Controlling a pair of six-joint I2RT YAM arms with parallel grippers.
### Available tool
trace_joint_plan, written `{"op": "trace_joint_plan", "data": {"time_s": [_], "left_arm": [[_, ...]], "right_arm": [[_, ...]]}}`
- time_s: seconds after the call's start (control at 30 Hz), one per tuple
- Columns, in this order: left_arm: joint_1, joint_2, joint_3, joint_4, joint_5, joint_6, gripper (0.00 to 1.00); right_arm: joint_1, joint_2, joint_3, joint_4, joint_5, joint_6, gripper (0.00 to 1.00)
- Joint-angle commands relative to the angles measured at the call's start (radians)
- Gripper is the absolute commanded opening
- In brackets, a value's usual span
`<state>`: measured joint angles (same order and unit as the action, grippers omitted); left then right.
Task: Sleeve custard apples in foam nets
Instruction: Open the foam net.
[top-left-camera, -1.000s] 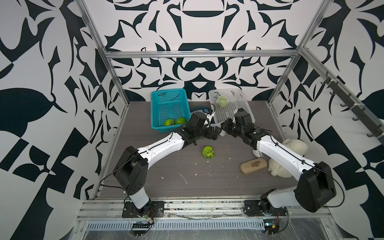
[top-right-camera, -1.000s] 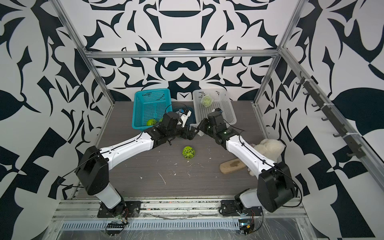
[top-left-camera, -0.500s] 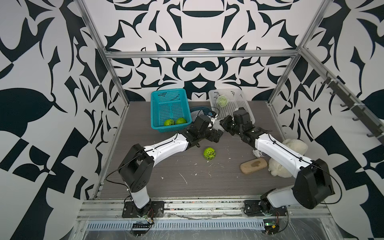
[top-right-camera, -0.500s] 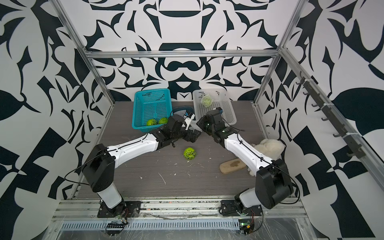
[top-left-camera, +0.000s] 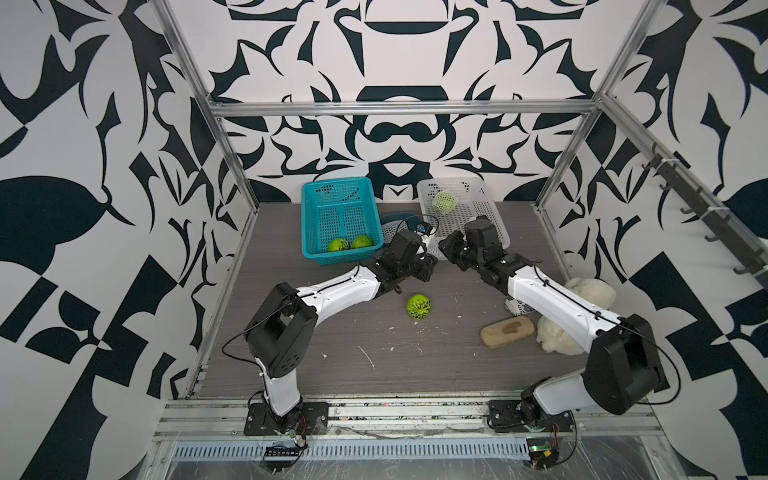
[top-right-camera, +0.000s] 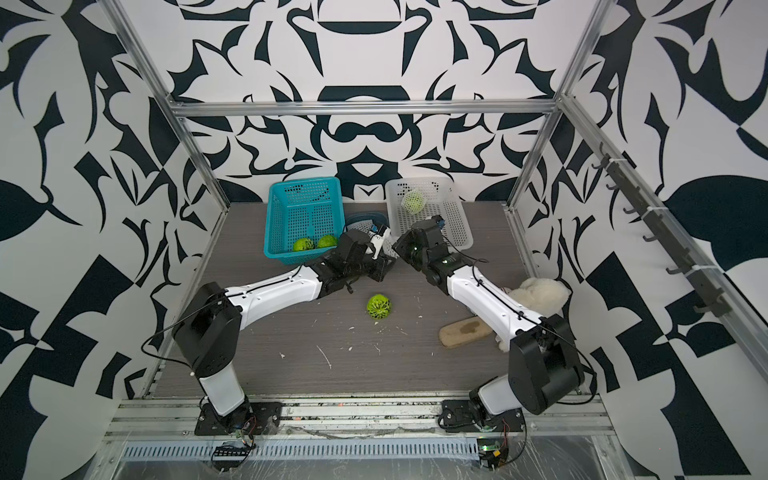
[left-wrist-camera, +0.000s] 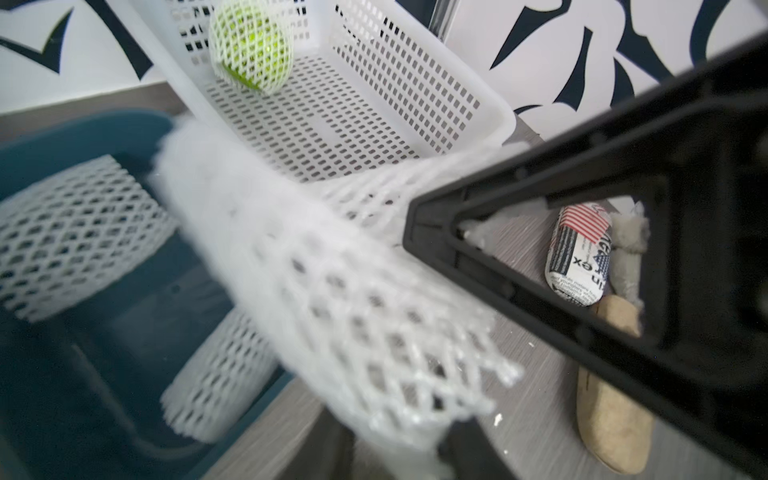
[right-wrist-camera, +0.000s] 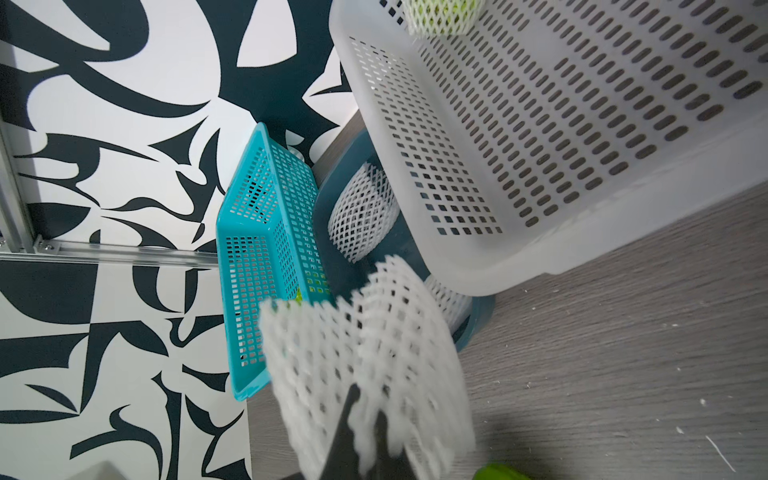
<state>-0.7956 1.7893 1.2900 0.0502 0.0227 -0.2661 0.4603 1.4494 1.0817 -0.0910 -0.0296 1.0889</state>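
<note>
Though soft, white diamond-mesh foam net (right-wrist-camera: 374, 353) in tight pinch of right hand (right-wrist-camera: 365, 415); grip of left hand (top-left-camera: 428, 268) unclear.

We look down into a booth whose walls (top-left-camera: 415, 50) carry bold black-and-white leaf patterns, braced by aluminium rails (top-left-camera: 399, 109). The grey wood-grain tabletop (top-left-camera: 332, 382) is flecked with white crumbs (top-left-camera: 368, 357) toward 6 o'clock. A dark hook rack (top-left-camera: 706, 201) lines the wall at 3 o'clock. Light falls evenly.
</note>
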Motion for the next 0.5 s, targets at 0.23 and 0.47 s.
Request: {"op": "trace_joint_plan", "data": {"time_s": [0.23, 0.47], "left_arm": [[0.041, -0.03, 0.008, 0.04, 0.127, -0.06, 0.0], [0.067, -0.037, -0.01, 0.054, 0.222, -0.122, 0.0]], "right_arm": [[0.006, -0.001, 0.014, 0.055, -0.016, -0.021, 0.03], [-0.013, -0.012, 0.024, 0.066, -0.039, -0.041, 0.97]]}}
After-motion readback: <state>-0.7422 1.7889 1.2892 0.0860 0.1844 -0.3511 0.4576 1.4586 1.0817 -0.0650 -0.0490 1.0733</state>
